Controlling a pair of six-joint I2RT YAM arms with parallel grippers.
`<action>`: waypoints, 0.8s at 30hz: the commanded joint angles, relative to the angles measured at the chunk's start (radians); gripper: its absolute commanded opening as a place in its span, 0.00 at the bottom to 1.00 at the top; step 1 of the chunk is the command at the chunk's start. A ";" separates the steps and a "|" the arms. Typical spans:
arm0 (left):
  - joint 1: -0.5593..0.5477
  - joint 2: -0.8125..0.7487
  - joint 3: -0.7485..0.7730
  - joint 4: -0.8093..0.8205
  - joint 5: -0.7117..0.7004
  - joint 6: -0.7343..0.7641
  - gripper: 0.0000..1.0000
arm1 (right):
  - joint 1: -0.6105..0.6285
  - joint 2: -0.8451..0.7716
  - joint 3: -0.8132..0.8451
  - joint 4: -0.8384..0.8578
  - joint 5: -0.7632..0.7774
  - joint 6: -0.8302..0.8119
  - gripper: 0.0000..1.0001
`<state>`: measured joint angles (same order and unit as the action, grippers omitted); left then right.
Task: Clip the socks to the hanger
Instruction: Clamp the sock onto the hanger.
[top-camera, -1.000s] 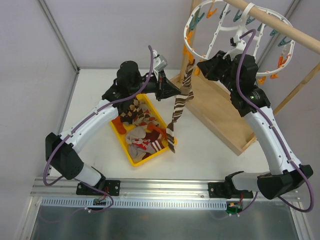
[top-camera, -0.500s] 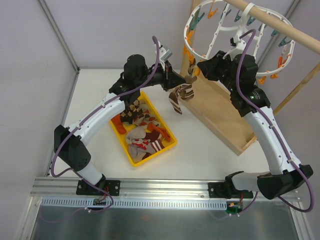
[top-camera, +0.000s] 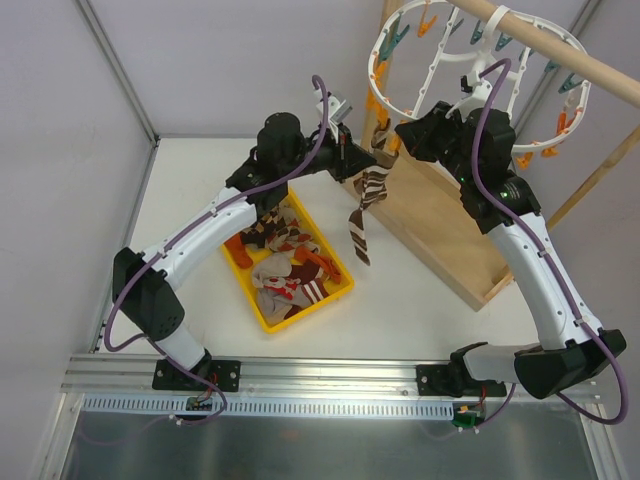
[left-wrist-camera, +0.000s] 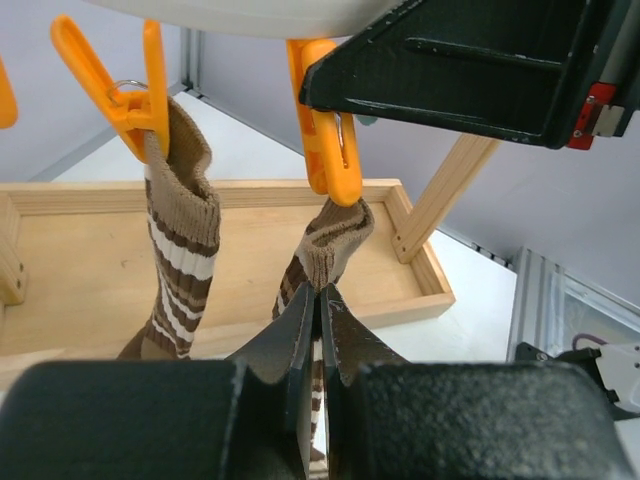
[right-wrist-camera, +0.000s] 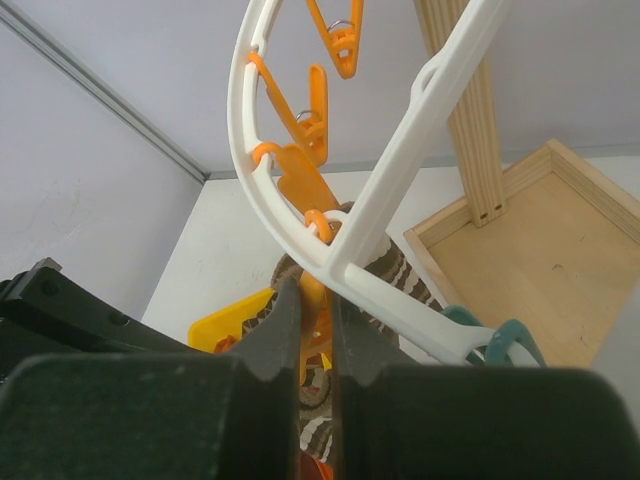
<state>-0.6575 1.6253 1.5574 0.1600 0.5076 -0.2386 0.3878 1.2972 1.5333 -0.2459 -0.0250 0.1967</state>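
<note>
Jaws of our left gripper (left-wrist-camera: 318, 308) press together on a striped sock (left-wrist-camera: 338, 232), right under an orange clothespin (left-wrist-camera: 328, 150) on the hanger (right-wrist-camera: 400, 170); our right gripper (right-wrist-camera: 314, 296) squeezes that clip. Beside it, a second sock (left-wrist-camera: 180, 245) hangs clipped.

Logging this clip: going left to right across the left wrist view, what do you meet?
Striped sock on the first orange clip → second sock under the second orange clip → slanted wooden post.
</note>
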 joint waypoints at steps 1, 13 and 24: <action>-0.025 -0.036 0.023 0.044 -0.092 0.045 0.00 | -0.004 -0.021 0.019 0.020 0.017 -0.020 0.01; -0.088 -0.130 -0.095 0.098 -0.305 0.127 0.00 | -0.004 -0.021 0.028 -0.001 0.069 -0.042 0.01; -0.109 -0.117 -0.077 0.104 -0.302 0.159 0.00 | -0.004 -0.016 0.041 -0.013 0.082 -0.043 0.01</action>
<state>-0.7479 1.5284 1.4509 0.2050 0.2150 -0.1173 0.3878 1.2972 1.5333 -0.2821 0.0307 0.1696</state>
